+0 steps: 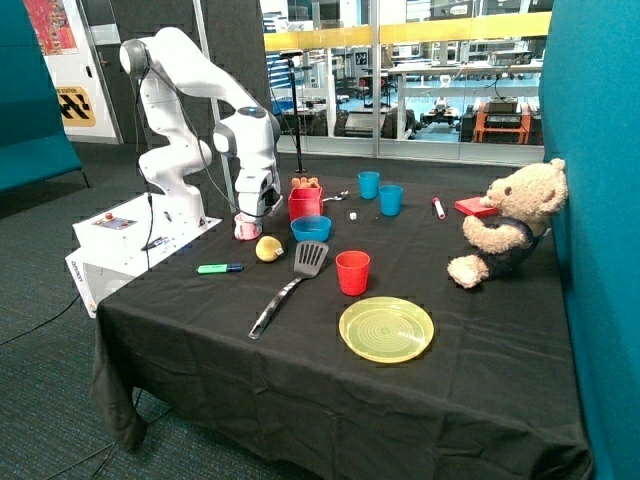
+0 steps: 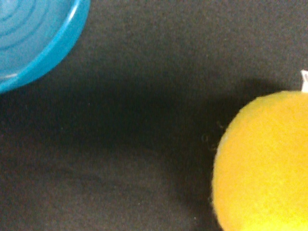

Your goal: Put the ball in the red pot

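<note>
ball on the cloth, gripper low beside it, nothing yet carried to the pot

the ball (image 1: 268, 248) is a small pale yellow, lemon-like round that rests on the black tablecloth (image 1: 300, 380), between the blue bowl (image 1: 310, 228) and the green marker (image 1: 220, 268), just beside the head of the black spatula (image 1: 300, 275). in the wrist view the ball (image 2: 264, 163) shows a matt, faintly fuzzy skin, which suggests a light body with fair grip and some give; being round, it will likely roll if nudged off-centre. the soundest hold appears to be across its widest part, one finger on each side, taken from above. the rim of the blue bowl (image 2: 38, 43) lies near it but apart, with bare cloth between. the gripper (image 1: 255, 208) hangs low over the table just behind the ball, by the pink-and-white mug (image 1: 245, 228); whether its fingers stand apart or together cannot be told from either view, and it holds nothing visible. the red pot (image 1: 305, 203), a square-sided box, stands behind the bowl, near the ball, with something orange showing above its rim. a red cup (image 1: 352, 272) stands further forward and is not the target. the ball is not yet lifted.
</note>
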`<state>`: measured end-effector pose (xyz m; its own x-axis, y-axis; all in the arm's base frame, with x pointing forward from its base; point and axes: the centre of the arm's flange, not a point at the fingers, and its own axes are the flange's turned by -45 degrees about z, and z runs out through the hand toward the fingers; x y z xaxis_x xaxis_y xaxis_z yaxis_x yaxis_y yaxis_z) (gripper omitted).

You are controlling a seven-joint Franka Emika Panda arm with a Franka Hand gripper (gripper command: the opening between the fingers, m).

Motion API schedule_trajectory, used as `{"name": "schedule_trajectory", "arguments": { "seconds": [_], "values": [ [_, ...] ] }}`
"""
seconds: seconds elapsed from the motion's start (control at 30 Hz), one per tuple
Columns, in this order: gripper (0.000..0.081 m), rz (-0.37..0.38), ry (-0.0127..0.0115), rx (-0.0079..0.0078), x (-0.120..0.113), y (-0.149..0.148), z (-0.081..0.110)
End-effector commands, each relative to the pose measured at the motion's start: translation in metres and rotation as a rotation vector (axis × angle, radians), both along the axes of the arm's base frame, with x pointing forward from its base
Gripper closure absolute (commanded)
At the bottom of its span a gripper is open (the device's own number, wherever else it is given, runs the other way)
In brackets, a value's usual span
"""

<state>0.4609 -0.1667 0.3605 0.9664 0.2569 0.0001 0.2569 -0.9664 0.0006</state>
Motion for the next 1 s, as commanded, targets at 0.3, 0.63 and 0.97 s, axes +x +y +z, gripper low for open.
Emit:
{"name": "schedule_trajectory", "arguments": {
  "seconds": [0.3,0.63,0.97],
  "values": [
    [0.0053,-0.015,0.0003,0.0005,0.006,-0.014,-0.016],
    [0.0054,-0.015,0.0003,0.0005,-0.004,-0.019,-0.027],
    [0.0049,0.000,0.0003,0.0005,0.000,-0.014,-0.033]
  ]
}}
